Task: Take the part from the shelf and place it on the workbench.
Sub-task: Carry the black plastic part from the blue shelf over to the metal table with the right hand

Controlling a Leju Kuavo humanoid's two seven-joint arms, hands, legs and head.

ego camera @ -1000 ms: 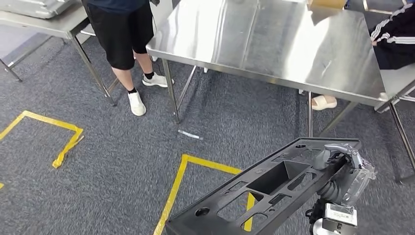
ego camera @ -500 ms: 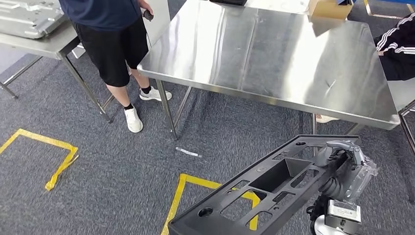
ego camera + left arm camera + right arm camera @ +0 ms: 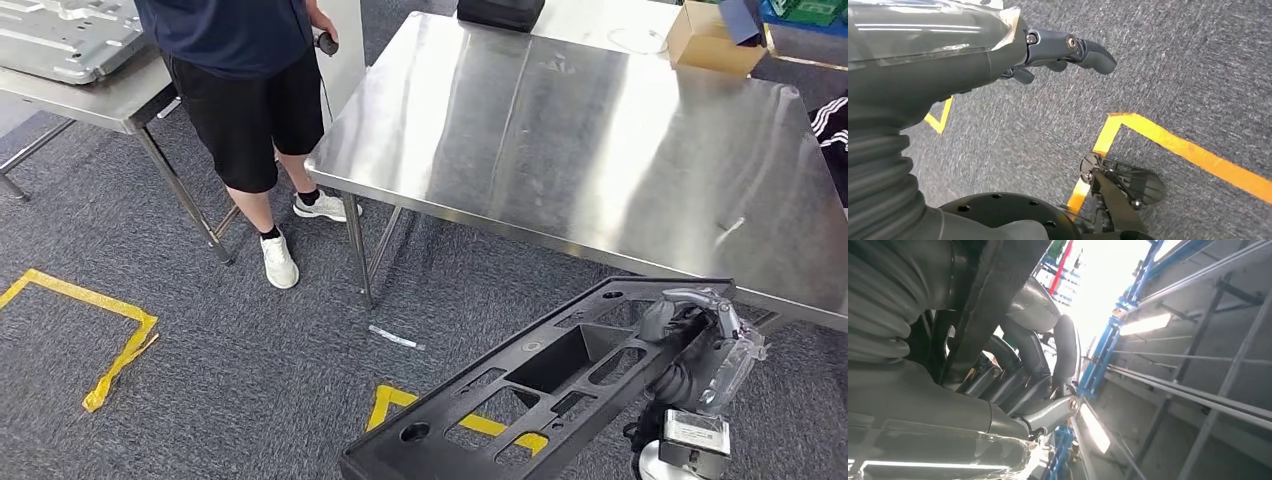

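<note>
A long black plastic part (image 3: 520, 390) with several cut-outs hangs low in front of me, slanting from the lower middle up to the right. My right hand (image 3: 700, 345) grips its right end. In the right wrist view the fingers (image 3: 1065, 347) curl round the part's dark edge (image 3: 993, 305). The steel workbench (image 3: 600, 150) stands just ahead, its near edge a little beyond the part's far end. My left hand (image 3: 1048, 55) hangs over the grey carpet, holding nothing, its fingers loosely apart.
A person in black shorts (image 3: 245, 100) stands at the workbench's left corner. On the bench's far side sit a cardboard box (image 3: 712, 38) and a black case (image 3: 500, 12). Another steel table (image 3: 90, 85) stands at the left. Yellow tape (image 3: 110, 330) marks the carpet.
The view has shifted only a little: the workbench now looks slightly nearer, and the person stands in about the same place. The part stays in my right hand as before.
</note>
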